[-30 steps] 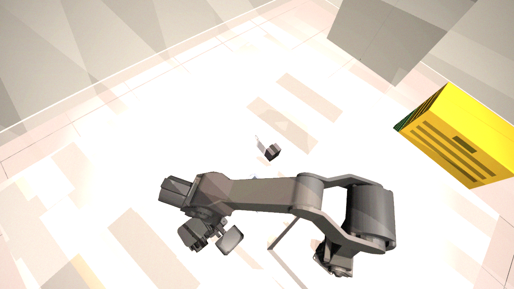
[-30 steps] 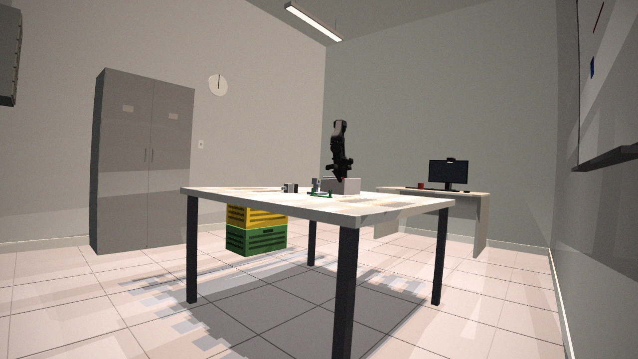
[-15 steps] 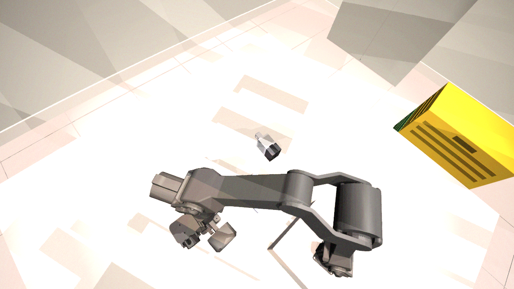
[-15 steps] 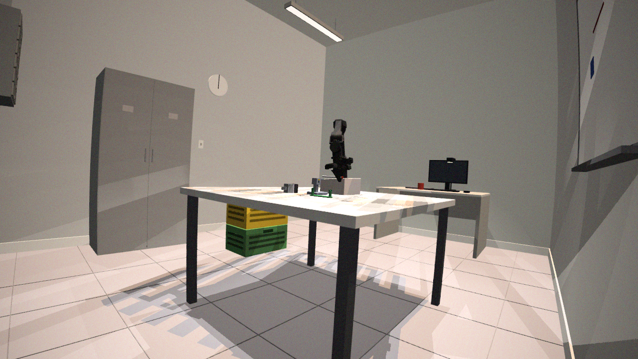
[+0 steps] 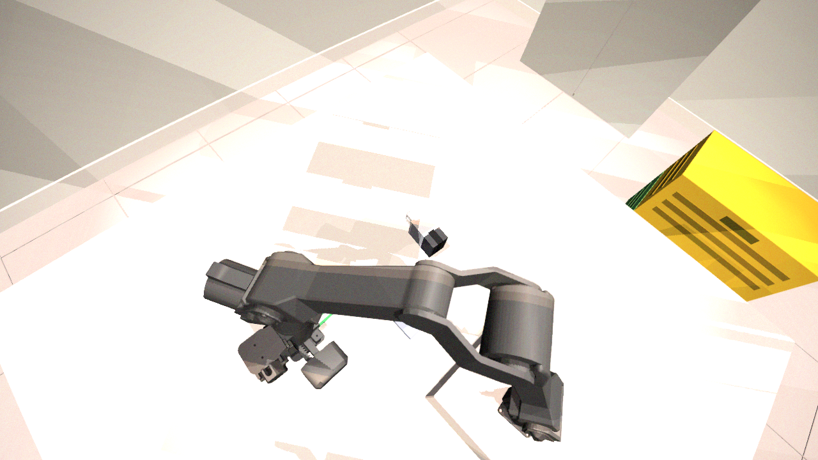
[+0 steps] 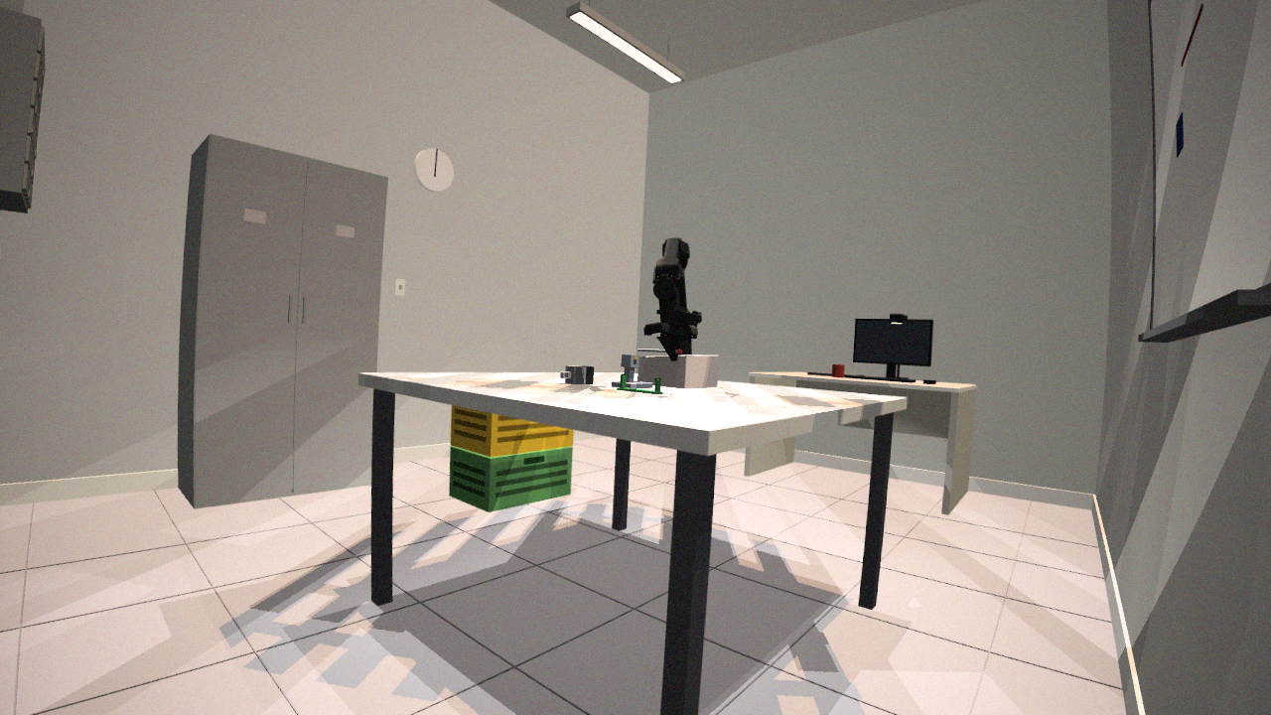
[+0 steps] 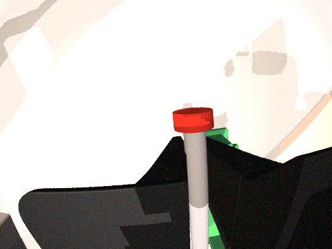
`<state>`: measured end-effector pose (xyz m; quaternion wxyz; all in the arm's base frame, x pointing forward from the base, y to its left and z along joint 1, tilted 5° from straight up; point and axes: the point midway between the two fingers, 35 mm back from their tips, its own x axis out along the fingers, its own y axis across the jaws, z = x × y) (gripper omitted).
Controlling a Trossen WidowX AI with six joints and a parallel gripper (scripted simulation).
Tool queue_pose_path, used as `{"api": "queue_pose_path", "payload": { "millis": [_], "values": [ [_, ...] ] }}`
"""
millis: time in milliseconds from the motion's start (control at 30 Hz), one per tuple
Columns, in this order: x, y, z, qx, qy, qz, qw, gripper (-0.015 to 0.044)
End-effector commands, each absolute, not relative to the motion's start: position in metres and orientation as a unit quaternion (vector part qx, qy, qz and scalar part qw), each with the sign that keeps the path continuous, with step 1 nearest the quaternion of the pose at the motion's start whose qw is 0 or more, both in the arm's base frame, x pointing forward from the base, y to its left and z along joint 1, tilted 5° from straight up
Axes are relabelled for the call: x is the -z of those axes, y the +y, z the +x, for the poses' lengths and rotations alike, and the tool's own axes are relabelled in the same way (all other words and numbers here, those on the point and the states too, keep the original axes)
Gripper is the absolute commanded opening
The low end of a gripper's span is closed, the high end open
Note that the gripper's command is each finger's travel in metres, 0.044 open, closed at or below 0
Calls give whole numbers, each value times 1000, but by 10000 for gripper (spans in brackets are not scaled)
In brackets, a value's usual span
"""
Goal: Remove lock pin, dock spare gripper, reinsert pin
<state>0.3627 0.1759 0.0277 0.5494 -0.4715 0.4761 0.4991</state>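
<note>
My gripper is shut on the lock pin. Its red head stands out above the black fingers, with the grey shaft between them; its lower end is out of view in the wrist view. In the exterior view the gripper is above the table, in front of a pale box and right of the grey mount. The arm hides most of the mount in the top view; whether its socket is empty is too small to tell. The spare gripper, dark with a pale end, lies on the table, left of the mount in the exterior view.
A low green stand with upright posts is beside the mount, partly behind the fingers in the wrist view. A pale box stands behind and right of it. A yellow crate is below table height, beyond the table.
</note>
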Motion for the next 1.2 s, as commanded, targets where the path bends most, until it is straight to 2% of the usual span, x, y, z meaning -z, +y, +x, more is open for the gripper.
{"api": "queue_pose_path", "payload": {
  "millis": [0,333,1167],
  "values": [
    [-27,180,373,-503,476,-473,545,0],
    [-27,189,397,-505,473,-475,544,0],
    [3,188,400,-502,465,-479,550,0]
  ]
}}
